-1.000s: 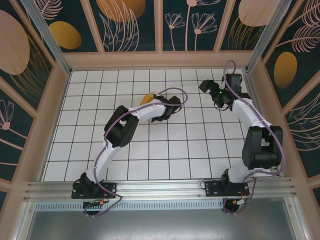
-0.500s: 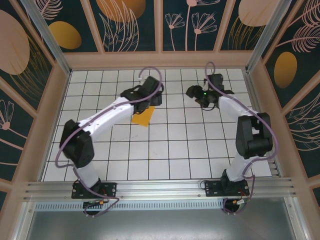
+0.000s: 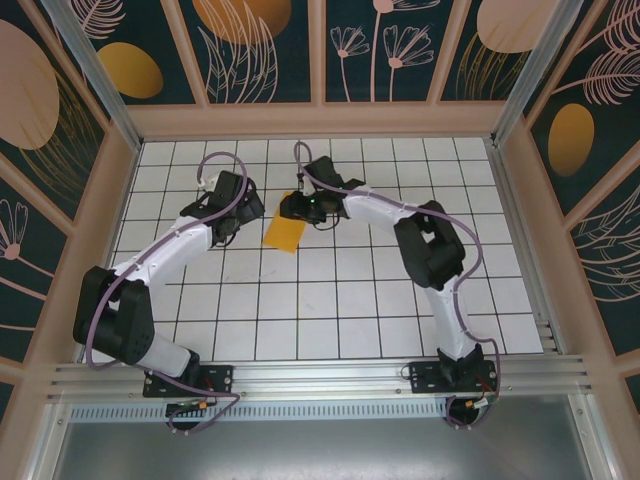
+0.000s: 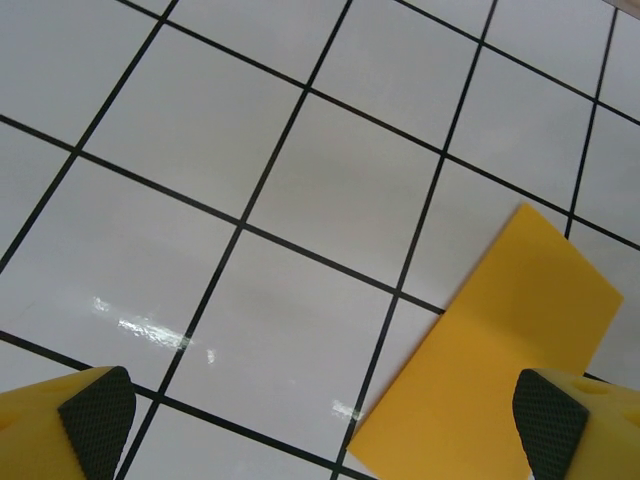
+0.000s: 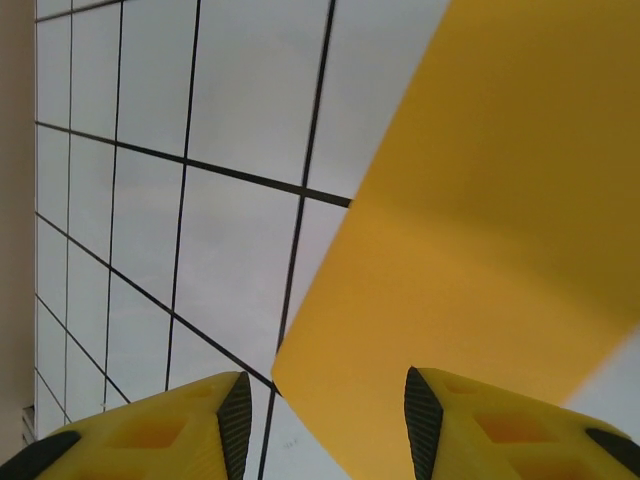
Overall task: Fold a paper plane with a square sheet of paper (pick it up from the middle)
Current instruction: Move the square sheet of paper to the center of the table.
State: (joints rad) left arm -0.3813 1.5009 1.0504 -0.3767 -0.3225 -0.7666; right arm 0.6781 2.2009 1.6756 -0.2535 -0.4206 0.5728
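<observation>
The orange-yellow sheet of paper lies flat on the white tiles as a folded oblong about one tile wide, not a pointed plane. My left gripper hovers to its left, wide open and empty; in the left wrist view the paper lies by the right fingertip, with the gripper's middle over bare tile. My right gripper is over the paper's far end. In the right wrist view a corner of the paper lies between the parted jaws of the gripper.
The white tiled floor is ringed by a wooden frame with patterned walls. Both arms reach across the far half of the floor. An aluminium rail carries the arm bases at the near edge.
The left gripper let go of the paper, opened wide and swung left. The right arm swept left from the far right to the paper, its jaws narrowing. The paper now lies flat.
</observation>
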